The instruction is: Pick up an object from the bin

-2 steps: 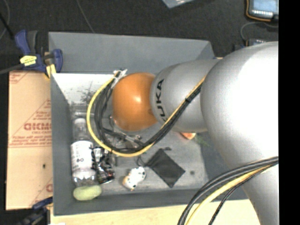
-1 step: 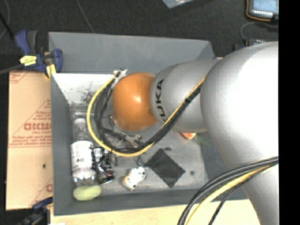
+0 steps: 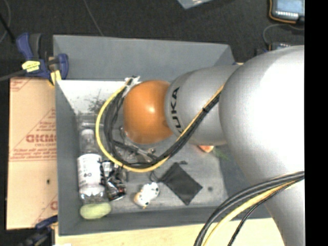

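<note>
The gripper [image 3: 134,148] hangs under the arm's orange cover [image 3: 146,111] in the left half of the bin [image 3: 66,132], ringed by looped cables [image 3: 105,137]. So little of it shows past the cover that I cannot tell whether it is wide or narrow, and nothing can be seen held in it. What the coming move turns on is that the nearest things all lie below it in the frame. Closest is a small dark piece with red bits [image 3: 114,182], just below and left of the gripper. Touching that piece on its left is a clear bottle with a white label [image 3: 88,176], lying on its side with its long axis running up and down the frame, close to the bin's left wall. The bottle's clear top is level with the gripper and to its left. A pale green oblong [image 3: 95,210] lies crosswise in the lower-left corner. A small white toy [image 3: 147,195] lies straight below the gripper, and a flat black square [image 3: 180,183] lies below and to the right. Judging from this, a short drop down-left would reach the dark piece first, while the bottle would want a grasp across its short width.
</note>
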